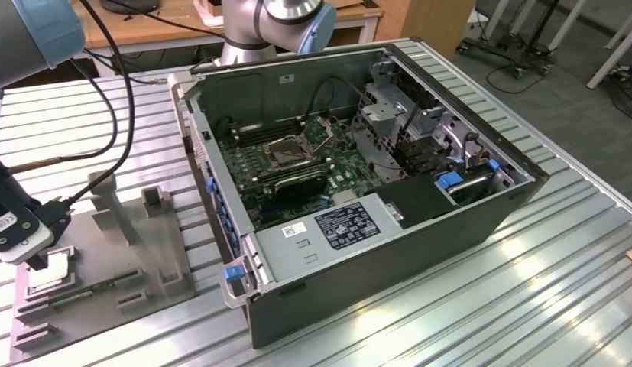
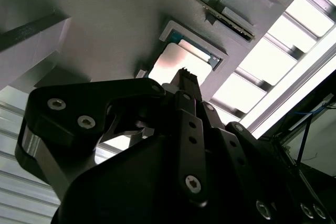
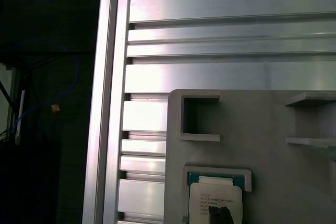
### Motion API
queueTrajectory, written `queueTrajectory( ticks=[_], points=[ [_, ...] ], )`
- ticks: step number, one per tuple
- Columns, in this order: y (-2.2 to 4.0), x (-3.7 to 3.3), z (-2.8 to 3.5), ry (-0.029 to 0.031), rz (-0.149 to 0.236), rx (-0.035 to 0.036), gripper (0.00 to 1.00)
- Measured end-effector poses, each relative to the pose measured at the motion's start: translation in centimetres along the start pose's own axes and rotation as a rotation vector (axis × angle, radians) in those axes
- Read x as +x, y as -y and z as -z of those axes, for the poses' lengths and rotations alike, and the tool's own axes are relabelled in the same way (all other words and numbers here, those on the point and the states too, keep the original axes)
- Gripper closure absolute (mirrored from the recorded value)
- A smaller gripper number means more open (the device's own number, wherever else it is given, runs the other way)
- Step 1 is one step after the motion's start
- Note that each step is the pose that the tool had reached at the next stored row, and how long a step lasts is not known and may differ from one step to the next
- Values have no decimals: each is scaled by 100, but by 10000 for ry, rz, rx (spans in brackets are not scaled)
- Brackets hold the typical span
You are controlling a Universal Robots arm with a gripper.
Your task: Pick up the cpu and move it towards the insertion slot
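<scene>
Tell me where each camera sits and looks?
Exterior view: off the arm, high up, looking down at computer case, insertion slot, grey tray; arm and claw show.
Second wrist view: on the arm, looking past the claw at the cpu.
First wrist view: on the arm, facing grey tray and table; claw tip shows.
Both wrist views share cpu and claw.

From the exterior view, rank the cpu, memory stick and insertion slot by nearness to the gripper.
1. cpu, in the grey tray's recess, right at the gripper.
2. memory stick, lying on the same tray.
3. insertion slot, on the motherboard, toward the exterior view's right.
</scene>
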State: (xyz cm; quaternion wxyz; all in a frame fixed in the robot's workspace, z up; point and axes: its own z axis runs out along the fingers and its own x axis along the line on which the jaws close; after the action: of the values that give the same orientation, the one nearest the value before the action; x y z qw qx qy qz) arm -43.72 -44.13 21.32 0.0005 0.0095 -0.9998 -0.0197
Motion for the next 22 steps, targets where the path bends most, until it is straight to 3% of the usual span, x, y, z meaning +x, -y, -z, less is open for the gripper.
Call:
queueTrajectory(
  ticks=[7, 9, 11, 12, 15, 17, 18, 22],
  points=[
    [0, 0, -1, 0, 0, 0, 89],
    [0, 0, -1, 0, 0, 0, 83],
    [0, 0, -1, 0, 0, 0, 71],
    [0, 0, -1, 0, 0, 0, 71],
    [0, 0, -2, 0, 0, 0, 53],
    [0, 0, -2, 0, 0, 0, 53],
    [0, 0, -2, 0, 0, 0, 47],
    [0, 0, -2, 0, -1, 0, 47]
  ],
)
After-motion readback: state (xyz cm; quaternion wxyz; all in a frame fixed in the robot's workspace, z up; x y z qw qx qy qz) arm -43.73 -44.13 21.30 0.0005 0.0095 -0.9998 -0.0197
